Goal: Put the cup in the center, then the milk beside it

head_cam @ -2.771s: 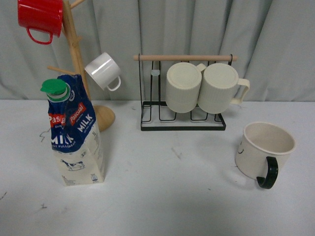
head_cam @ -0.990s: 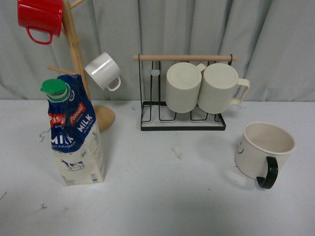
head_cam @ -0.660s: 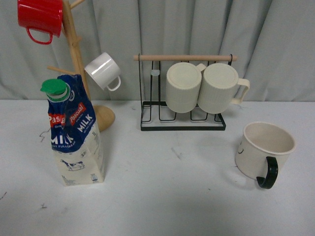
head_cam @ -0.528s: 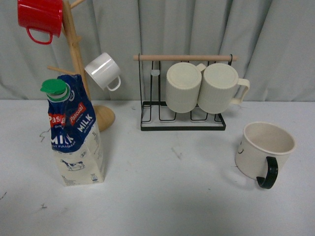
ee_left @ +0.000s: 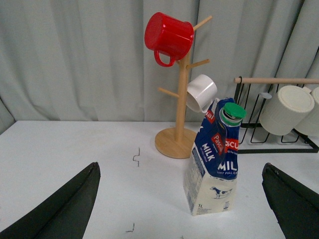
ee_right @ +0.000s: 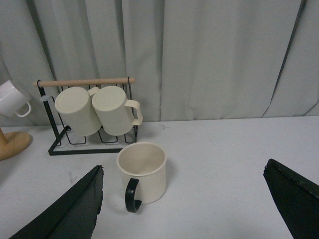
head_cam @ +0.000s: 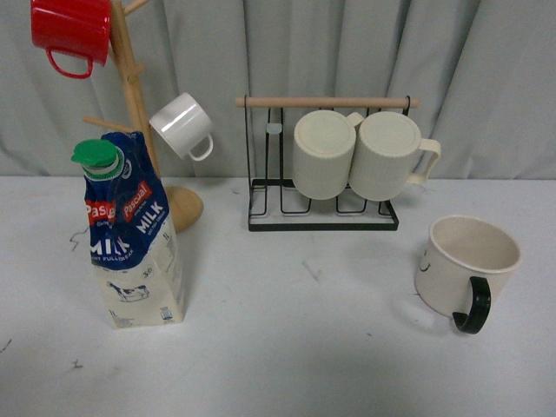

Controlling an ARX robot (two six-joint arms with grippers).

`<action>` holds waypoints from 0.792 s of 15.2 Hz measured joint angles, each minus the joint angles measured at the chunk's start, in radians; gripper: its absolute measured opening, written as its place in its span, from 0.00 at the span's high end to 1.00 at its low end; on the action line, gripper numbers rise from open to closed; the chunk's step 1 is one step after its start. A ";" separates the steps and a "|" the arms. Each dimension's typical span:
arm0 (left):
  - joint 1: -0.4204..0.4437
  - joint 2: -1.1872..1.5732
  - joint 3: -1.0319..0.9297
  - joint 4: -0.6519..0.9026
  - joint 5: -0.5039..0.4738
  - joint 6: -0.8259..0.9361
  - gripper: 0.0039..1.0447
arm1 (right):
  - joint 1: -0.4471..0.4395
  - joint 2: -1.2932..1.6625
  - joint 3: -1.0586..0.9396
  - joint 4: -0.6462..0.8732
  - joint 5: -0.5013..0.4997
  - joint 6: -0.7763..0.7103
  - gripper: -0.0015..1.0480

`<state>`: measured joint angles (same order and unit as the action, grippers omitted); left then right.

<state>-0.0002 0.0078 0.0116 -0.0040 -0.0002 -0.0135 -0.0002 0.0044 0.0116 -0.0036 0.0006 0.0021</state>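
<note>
Nothing has shifted against the earlier front views: carton, mugs and racks sit where they were, and neither arm enters the front view. Far left on the table (head_cam: 287,356), the milk (head_cam: 135,239) stands upright, long axis vertical, green cap at the top leaning left, its printed "MILK" face turned toward the camera. Behind it is the wooden mug tree (head_cam: 139,130), with a red mug (head_cam: 71,30) high up and a white mug (head_cam: 181,124) on a lower peg. At centre back, a wire rack (head_cam: 321,217) holds two ribbed mugs (head_cam: 323,155) lying on their sides. On the right, well apart from the carton, the cup (head_cam: 465,265) sits upright with its mouth up, the black handle pointing toward the near edge and a small dark mark on its left side. The left gripper (ee_left: 179,167) hangs above the table with its jaws spread wide and nothing in them; the carton (ee_left: 214,164) stands ahead of it, untouched. The right gripper (ee_right: 183,167) is likewise spread wide and empty, the cup (ee_right: 144,172) ahead of it, nearer one dark finger (ee_right: 70,209) than the other, with a clear gap between.
</note>
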 joint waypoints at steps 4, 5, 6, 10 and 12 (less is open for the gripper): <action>0.000 0.000 0.000 0.000 0.000 0.000 0.06 | 0.000 0.000 0.000 0.000 0.000 0.000 0.06; 0.000 0.000 0.000 0.000 0.000 0.000 0.06 | 0.000 0.000 0.000 0.000 0.000 0.000 0.06; 0.000 0.000 0.000 0.000 0.000 0.000 0.06 | 0.000 0.000 0.000 0.000 0.000 0.000 0.06; 0.000 0.000 0.000 0.000 0.000 0.000 0.06 | -0.006 0.063 0.037 -0.100 -0.056 -0.014 0.06; 0.000 0.000 0.000 0.000 0.000 0.000 0.06 | 0.009 0.333 0.146 0.091 -0.033 -0.030 0.06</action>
<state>-0.0002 0.0078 0.0116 -0.0040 0.0002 -0.0135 0.0086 0.3374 0.1574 0.0872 -0.0326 -0.0277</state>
